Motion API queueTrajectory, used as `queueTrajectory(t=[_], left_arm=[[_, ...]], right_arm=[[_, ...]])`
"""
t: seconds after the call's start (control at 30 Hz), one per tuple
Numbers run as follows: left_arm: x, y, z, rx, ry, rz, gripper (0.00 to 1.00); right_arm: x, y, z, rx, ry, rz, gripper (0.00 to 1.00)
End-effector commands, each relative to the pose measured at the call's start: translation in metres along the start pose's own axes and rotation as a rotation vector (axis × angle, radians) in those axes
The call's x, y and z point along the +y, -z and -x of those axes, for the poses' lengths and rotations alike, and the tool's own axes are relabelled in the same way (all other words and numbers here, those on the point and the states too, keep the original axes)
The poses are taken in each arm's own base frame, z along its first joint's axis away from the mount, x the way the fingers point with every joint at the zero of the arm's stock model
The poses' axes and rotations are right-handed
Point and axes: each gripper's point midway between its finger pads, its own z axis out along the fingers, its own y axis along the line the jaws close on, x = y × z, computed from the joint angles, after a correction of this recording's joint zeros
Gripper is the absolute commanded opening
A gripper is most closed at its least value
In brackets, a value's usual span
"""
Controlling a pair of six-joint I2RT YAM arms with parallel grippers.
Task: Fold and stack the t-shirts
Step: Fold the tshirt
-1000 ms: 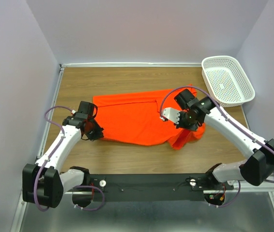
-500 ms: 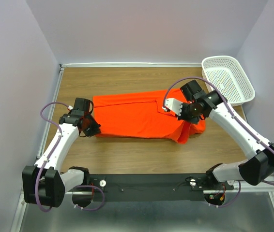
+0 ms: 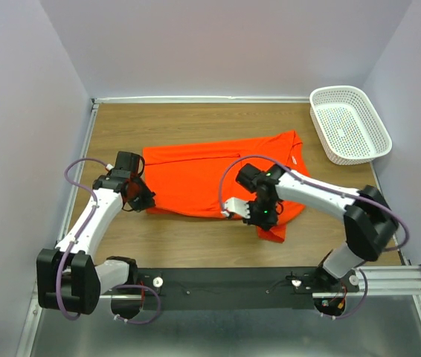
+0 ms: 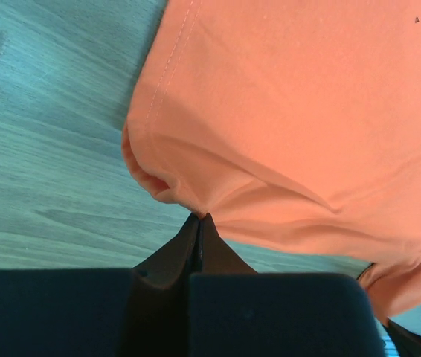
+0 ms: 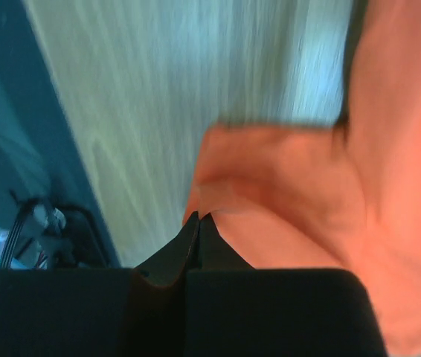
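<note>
Pale lilac walls are set around a wooden table (image 3: 158,119), and the work on it is centred on two pinches. The left gripper (image 4: 199,217) is seen with its jaws pressed together on cloth at the lower left corner of the t-shirt (image 4: 285,111), where the fabric is gathered into creases that run toward the tips. In the overhead view this gripper (image 3: 142,201) is placed at the left end of the garment's near edge. The right gripper (image 5: 198,217) is likewise closed, with a fold of orange cloth caught at its tips, though that view is blurred. From above, the right gripper (image 3: 259,216) is found at the lower middle of the frame, on the near hem. Both holds are judged to be placed along one edge so that it can be lifted and carried across as a fold. The t-shirt (image 3: 195,175) is spread across the centre of the table, with its right end rumpled below the right arm and both grippers on its lower border. A white basket (image 3: 348,123) is set well apart at the upper right.
</note>
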Motion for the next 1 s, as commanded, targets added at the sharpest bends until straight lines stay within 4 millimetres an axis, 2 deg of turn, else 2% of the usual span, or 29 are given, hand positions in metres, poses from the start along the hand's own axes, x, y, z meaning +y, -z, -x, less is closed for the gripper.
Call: queueTrajectory(t=[0.0, 0.07, 0.1, 0.13, 0.2, 0.23, 0.27, 0.37, 0.4, 0.43, 0.53, 0.57, 0.6, 0.63, 0.67, 0.77, 0.8, 0.97], left_arm=[[-0.001, -0.004, 0.003, -0.008, -0.012, -0.007, 0.0], [0.0, -0.005, 0.001, -0.002, -0.014, -0.009, 0.0], [0.002, -0.006, 0.0, 0.001, -0.012, -0.008, 0.0], [0.002, -0.007, -0.001, 0.003, -0.017, -0.008, 0.0], [0.003, -0.008, -0.001, 0.005, -0.02, -0.008, 0.0], [0.004, -0.008, -0.001, 0.005, -0.024, -0.005, 0.0], [0.003, -0.009, -0.001, 0.004, -0.028, -0.011, 0.0], [0.0, -0.01, -0.001, 0.011, -0.039, -0.023, 0.0], [0.0, -0.01, -0.001, 0.011, -0.042, -0.025, 0.0], [-0.001, -0.01, 0.0, 0.01, -0.05, -0.028, 0.0], [0.001, -0.014, -0.002, 0.017, -0.054, -0.027, 0.0], [0.001, -0.014, -0.002, 0.017, -0.056, -0.029, 0.0], [0.001, -0.015, -0.004, 0.024, -0.055, -0.03, 0.0], [0.001, -0.016, -0.005, 0.028, -0.054, -0.034, 0.0], [0.001, -0.017, -0.006, 0.032, -0.054, -0.038, 0.0], [0.0, -0.017, -0.006, 0.03, -0.051, -0.043, 0.0], [0.0, -0.016, -0.006, 0.027, -0.05, -0.046, 0.0], [0.002, -0.015, -0.009, 0.028, -0.047, -0.049, 0.0]], right_arm=[[-0.027, -0.021, 0.045, -0.042, -0.012, -0.062, 0.11], [-0.039, -0.023, 0.064, -0.059, -0.031, -0.065, 0.3], [-0.043, -0.021, 0.069, -0.067, -0.033, -0.074, 0.35], [-0.046, -0.017, 0.073, -0.079, -0.034, -0.085, 0.46], [-0.054, -0.003, 0.082, -0.116, -0.032, -0.139, 0.55], [-0.055, 0.011, 0.086, -0.149, -0.023, -0.17, 0.61], [-0.056, 0.02, 0.086, -0.161, -0.018, -0.197, 0.63], [-0.044, 0.037, 0.069, -0.17, 0.069, -0.236, 0.63], [-0.045, 0.038, 0.058, -0.148, 0.125, -0.253, 0.63], [-0.036, 0.04, 0.044, -0.151, 0.148, -0.264, 0.63], [-0.025, 0.039, 0.008, -0.147, 0.172, -0.241, 0.6], [-0.024, 0.038, 0.002, -0.147, 0.169, -0.241, 0.54], [-0.022, 0.036, -0.001, -0.146, 0.13, -0.239, 0.36], [-0.018, 0.033, -0.002, -0.152, 0.102, -0.222, 0.23], [-0.008, 0.023, -0.001, -0.166, 0.049, -0.159, 0.25], [0.001, 0.009, 0.003, -0.177, -0.018, -0.077, 0.39], [0.0, 0.003, 0.003, -0.179, -0.057, -0.072, 0.41], [-0.008, -0.001, 0.011, -0.216, -0.091, -0.107, 0.48]])
